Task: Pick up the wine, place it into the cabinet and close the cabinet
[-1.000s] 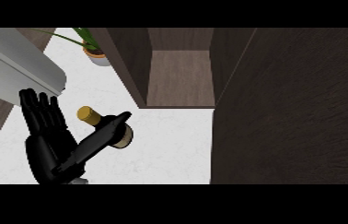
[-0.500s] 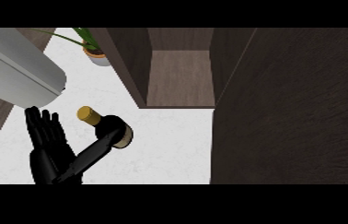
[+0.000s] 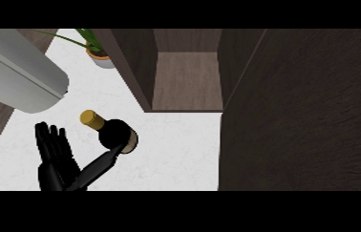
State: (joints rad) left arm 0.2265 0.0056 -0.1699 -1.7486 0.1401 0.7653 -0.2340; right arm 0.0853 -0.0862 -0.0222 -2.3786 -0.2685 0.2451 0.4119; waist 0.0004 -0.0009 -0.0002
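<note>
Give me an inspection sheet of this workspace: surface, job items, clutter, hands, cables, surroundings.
Surface: white speckled counter, bare around the bottle.
Job's things: wine bottle stands on the counter, gold cap up, in front of the open cabinet; its dark door is swung out at the right. Nothing shows inside the cabinet.
Clutter: potted plant at the back left.
Hands: left hand is open, fingers straight, thumb reaching to the bottle's side; bottle not lifted. Right hand not in view.
Cables: nothing seen.
Surroundings: large grey rounded body at the upper left; cannot tell what it is.
</note>
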